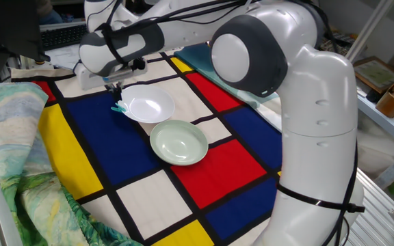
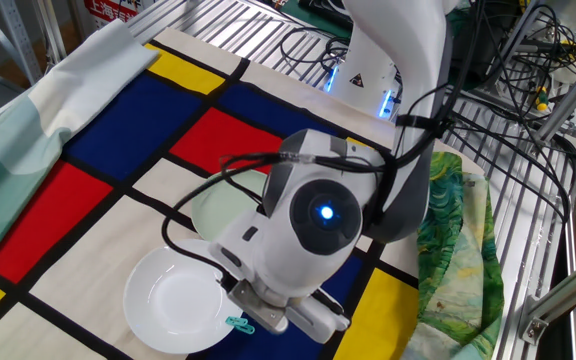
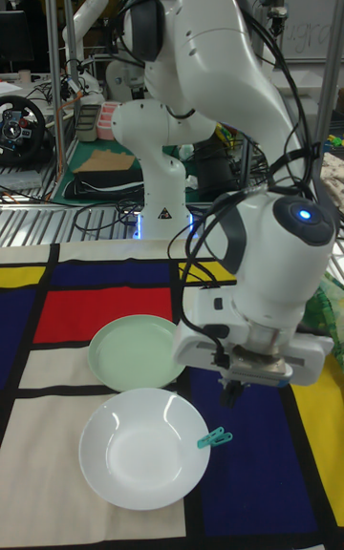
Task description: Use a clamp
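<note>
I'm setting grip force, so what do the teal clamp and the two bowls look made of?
The clamp looks like moulded plastic: uniform teal colour, thin and small. The white bowl is smooth and glossy with soft highlights, either plastic or glazed ceramic; the pictures leave that open. The pale green bowl has an even, slightly shiny surface and a thin rim, probably plastic or melamine.

**Franka arm: appearance**

Glossy white rounded shells; dark grey joint caps (image 1: 246, 45). Black cables (image 2: 268, 160) loop along the links. Blue indicator light (image 3: 304, 214) glows on the wrist. Small triangle sticker on the base (image 2: 355, 78).
</note>
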